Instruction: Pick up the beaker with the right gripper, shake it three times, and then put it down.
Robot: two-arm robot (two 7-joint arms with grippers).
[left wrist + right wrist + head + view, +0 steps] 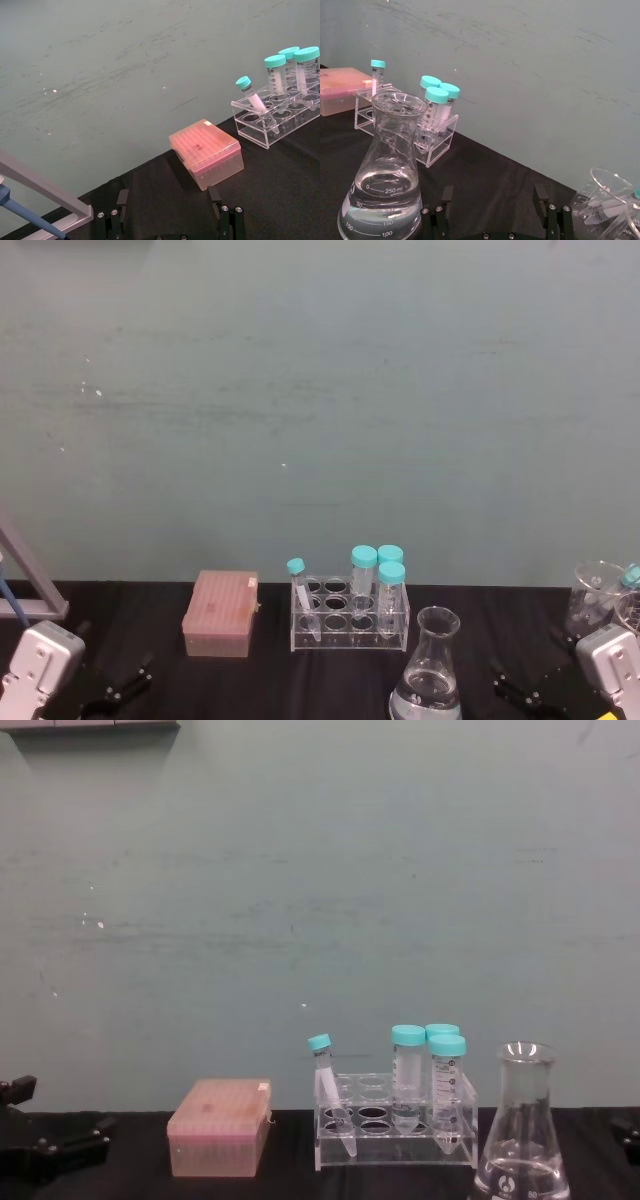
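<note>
- The beaker (430, 665) stands upright on the black table (270, 685), close to the near edge. From the head view it is at about five o'clock from the clear tube rack (350, 630), a little apart from it. Clear liquid sits in its wide base, and the neck is bare.
- The right gripper (493, 200) hangs low over the table at about three o'clock from the beaker, clear of the glass. Its two fingers are spread wide with nothing between them.
- The left gripper (169, 200) is low at the opposite end of the table, at about eight o'clock from the pink lidded box (222, 615). Its fingers are parted too, and it holds nothing.
- The rack carries four teal-capped tubes (391, 585). A slim one leans at its left end and three thicker ones stand upright at its right end.
- The pink box lies flat at nine o'clock from the rack, just beside it.
- Two clear glass cups (598, 595) stand at about one o'clock from the right gripper, by the table's right end. They hold small pale items I cannot make out.
</note>
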